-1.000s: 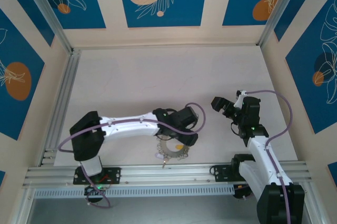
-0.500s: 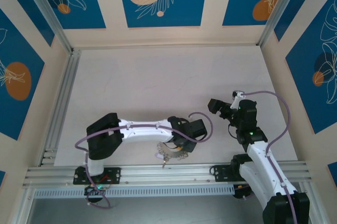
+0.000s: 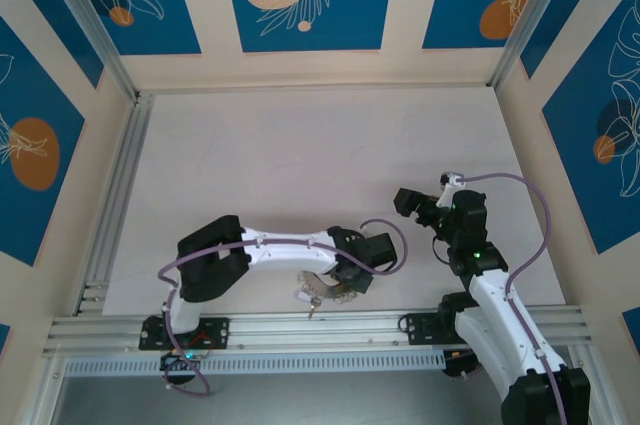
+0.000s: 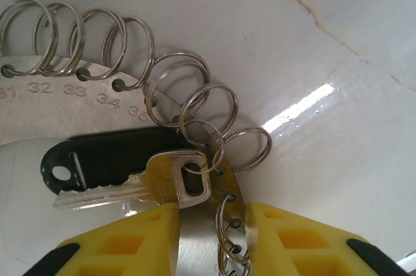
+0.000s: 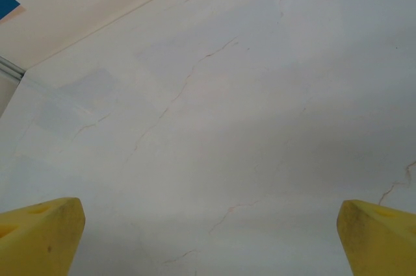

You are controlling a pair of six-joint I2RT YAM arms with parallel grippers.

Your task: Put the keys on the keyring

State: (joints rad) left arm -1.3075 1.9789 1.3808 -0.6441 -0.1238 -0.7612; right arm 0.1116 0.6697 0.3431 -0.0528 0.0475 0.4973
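The keyring [image 4: 45,110] is a flat silver plate with numbered holes and wire loops along its rim, lying near the table's front edge [image 3: 318,291]. A black tag [image 4: 107,159] and a plain silver key [image 4: 159,182] hang on its loops. My left gripper [image 4: 211,224] has closed in on the rim. Its right finger [image 4: 292,243] lies against the plate's outer edge and its left finger [image 4: 130,243] against the silver key's head. Seen from above, that gripper [image 3: 345,280] covers much of the ring. My right gripper [image 5: 208,214] hangs open over bare table [image 3: 408,203].
A small white tag [image 3: 300,295] sticks out at the ring's left side. The aluminium rail [image 3: 320,327] runs just in front of the ring. Patterned walls enclose the table on three sides.
The left arm has reached down onto the ring, and its jaws have narrowed round the rim. The right arm has shifted slightly left and stays open.
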